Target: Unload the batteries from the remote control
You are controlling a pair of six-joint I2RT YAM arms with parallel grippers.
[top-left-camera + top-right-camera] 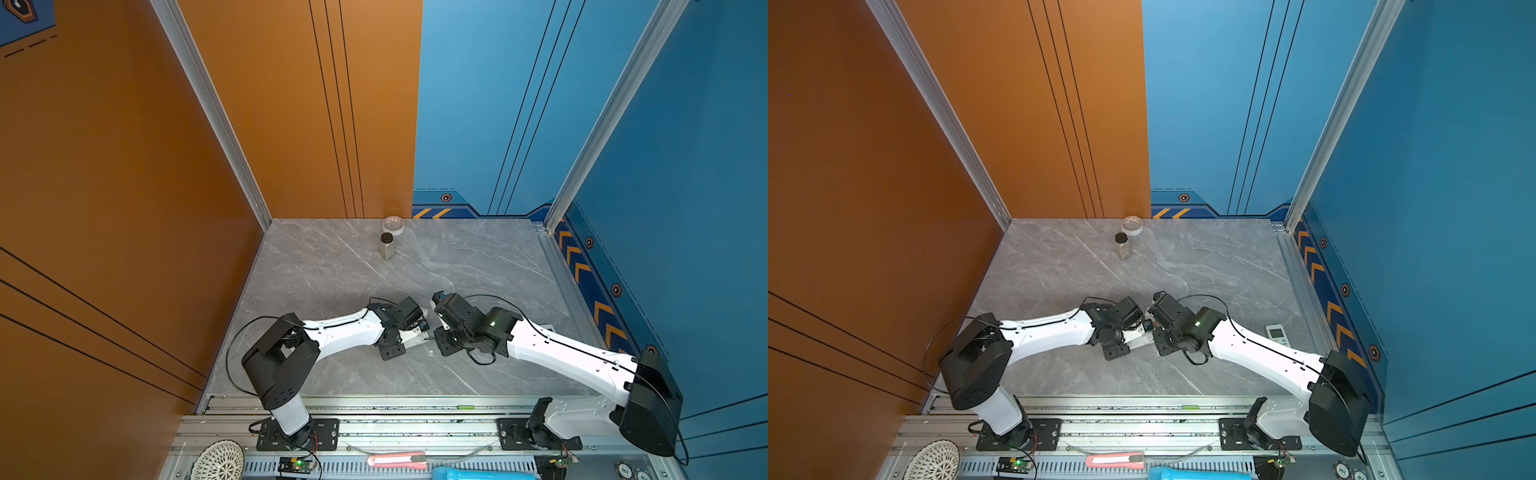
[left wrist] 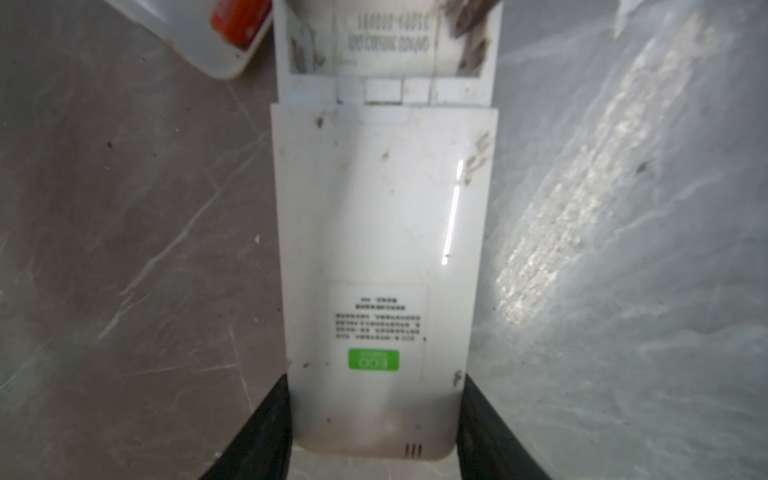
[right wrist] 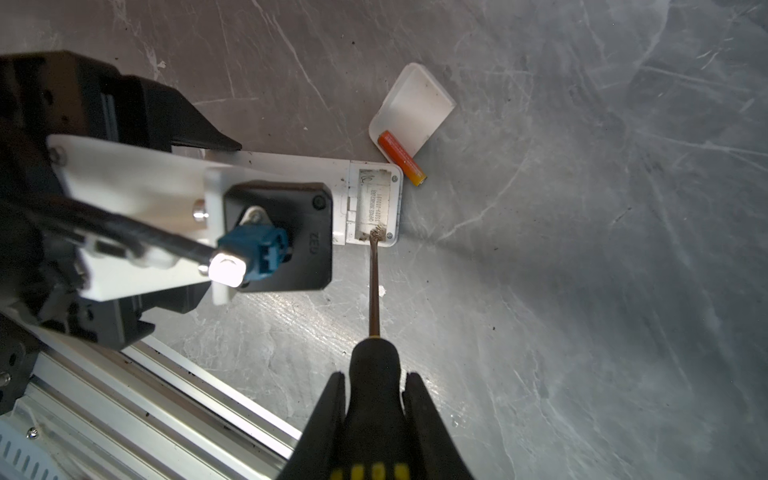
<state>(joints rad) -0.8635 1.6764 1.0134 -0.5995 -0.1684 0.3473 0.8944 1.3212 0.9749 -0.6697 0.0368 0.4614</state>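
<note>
My left gripper (image 2: 376, 380) is shut on the end of the white remote control (image 2: 382, 232), which lies back-up on the table. Its battery compartment (image 2: 390, 37) at the far end stands uncovered, showing a printed label and dark grime. My right gripper (image 3: 374, 378) is shut on the black-and-yellow handle of a screwdriver (image 3: 374, 286), whose tip rests in a corner of that compartment (image 3: 376, 203). One orange-red battery (image 3: 401, 158) lies on the table beside the remote, partly on the loose white cover (image 3: 415, 108). Both grippers meet mid-table in a top view (image 1: 428, 338).
A small bottle with a dark cap (image 1: 387, 246) and a tape roll (image 1: 393, 225) stand near the back wall. A second white remote (image 1: 1277, 334) lies by the right arm. A pink box cutter (image 1: 397, 460) rests on the front rail (image 1: 415, 409).
</note>
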